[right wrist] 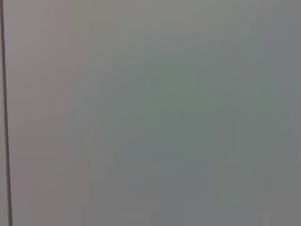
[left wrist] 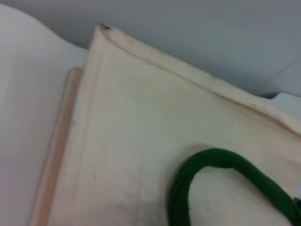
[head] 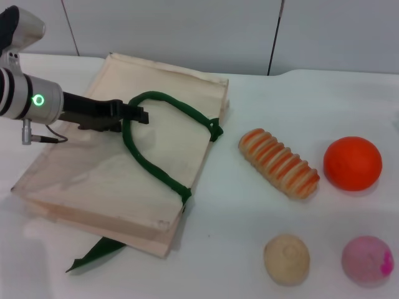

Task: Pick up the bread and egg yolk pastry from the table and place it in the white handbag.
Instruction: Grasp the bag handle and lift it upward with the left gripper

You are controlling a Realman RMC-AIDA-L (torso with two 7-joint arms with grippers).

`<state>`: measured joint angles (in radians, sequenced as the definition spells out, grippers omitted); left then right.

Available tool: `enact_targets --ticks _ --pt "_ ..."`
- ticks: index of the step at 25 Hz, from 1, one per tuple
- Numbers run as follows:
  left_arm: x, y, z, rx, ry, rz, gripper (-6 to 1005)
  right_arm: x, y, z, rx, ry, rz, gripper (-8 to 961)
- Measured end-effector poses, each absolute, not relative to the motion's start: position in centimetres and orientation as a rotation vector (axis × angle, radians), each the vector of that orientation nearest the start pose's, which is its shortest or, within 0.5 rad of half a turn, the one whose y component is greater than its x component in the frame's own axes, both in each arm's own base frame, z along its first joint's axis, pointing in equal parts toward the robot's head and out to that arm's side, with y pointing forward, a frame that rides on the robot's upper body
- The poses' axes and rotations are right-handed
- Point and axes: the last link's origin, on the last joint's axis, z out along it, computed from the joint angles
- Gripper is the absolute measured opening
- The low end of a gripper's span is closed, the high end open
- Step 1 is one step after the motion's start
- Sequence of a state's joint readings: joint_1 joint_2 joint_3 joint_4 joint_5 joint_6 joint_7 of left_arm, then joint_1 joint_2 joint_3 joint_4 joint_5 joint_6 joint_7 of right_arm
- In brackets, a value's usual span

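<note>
White counter (head: 249, 212) spreads across the head view, with a pale panelled wall (head: 187, 31) behind it. On its right half lies the bread (head: 278, 163), a ridged loaf striped orange and cream, set at a slant with one end toward the bag and the other toward the orange ball (head: 352, 163) just beside it. Nearer the front edge sits the egg yolk pastry (head: 286, 259), a round beige bun, apart from the bread, with the pink ball (head: 367, 260) near it on its right. Both foods rest on the counter, untouched.

To the left of the bread, the white handbag (head: 93, 180) lies flat, its cream cloth much larger than any of the foods. One dark green strap (head: 156, 168) arches up over its upper face in a loop, both ends fixed at the bag's right edge; a second green strap (head: 96, 254) pokes out from beneath the bag's front corner.

From the left, the left hand (head: 138, 116) reaches over the bag, its dark fingertips at the top of the raised strap loop. Whether they have closed on the strap I cannot tell. The left wrist view shows the bag's cloth (left wrist: 141, 132) and the strap's curve (left wrist: 211, 162) close by.

Only a blank grey wall fills the right wrist view; the right hand is out of sight.
</note>
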<state>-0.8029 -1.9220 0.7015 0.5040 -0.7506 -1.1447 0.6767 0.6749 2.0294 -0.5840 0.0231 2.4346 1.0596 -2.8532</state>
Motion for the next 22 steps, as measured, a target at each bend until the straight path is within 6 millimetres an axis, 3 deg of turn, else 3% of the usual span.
enact_targets --ticks 22 --pt "-27.7 44.0 2.1 -2.035 -1.644 -0.074 795 30.7 40.5 2.6 -1.527 0.589 0.731 892"
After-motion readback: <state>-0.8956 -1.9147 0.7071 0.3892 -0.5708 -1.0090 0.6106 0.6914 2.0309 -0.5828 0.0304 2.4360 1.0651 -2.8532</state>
